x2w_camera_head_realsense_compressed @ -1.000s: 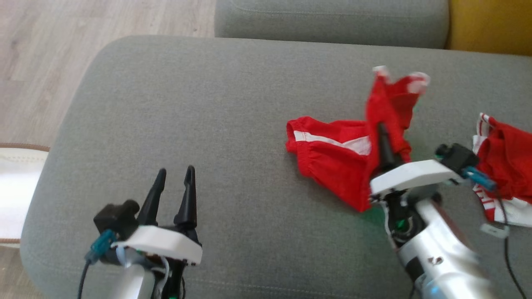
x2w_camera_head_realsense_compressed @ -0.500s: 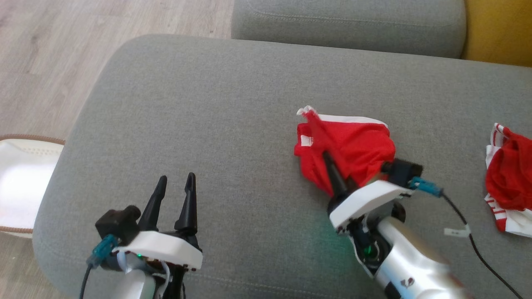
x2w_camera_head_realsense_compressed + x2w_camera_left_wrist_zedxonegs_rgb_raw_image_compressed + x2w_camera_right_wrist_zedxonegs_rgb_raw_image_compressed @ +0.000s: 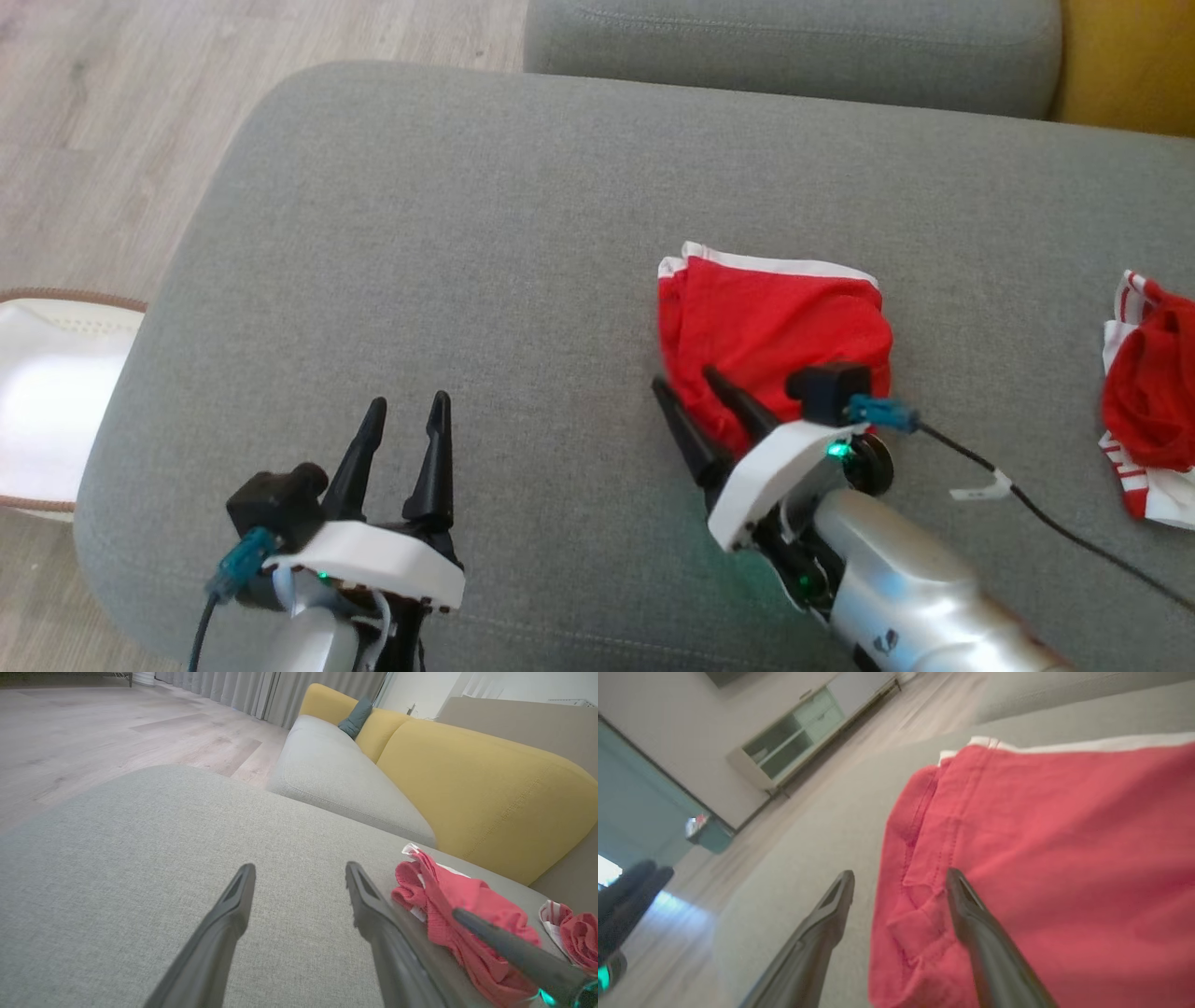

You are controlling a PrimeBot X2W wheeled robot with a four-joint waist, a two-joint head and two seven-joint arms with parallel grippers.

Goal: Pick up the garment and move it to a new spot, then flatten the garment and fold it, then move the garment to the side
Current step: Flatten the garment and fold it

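Right gripper (image 3: pixel 684 378) splayed at the red garment (image 3: pixel 775 322); left gripper (image 3: pixel 408 401) splayed

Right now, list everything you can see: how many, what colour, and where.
red garment: one, red with white trim, lying mid-right on the big cushion
second garment: one, red and white, bunched at the cushion's right edge
big cushion: one, grey, under both garments
far cushion: one, grey, behind the big one
sofa back: one, yellow, far right
container: one, white with brown rim, on the floor at left
floor: pale wood, left
left tool: one, dark fingers, open, over the cushion's near left
right tool: one, dark fingers, open, at the red garment's near edge
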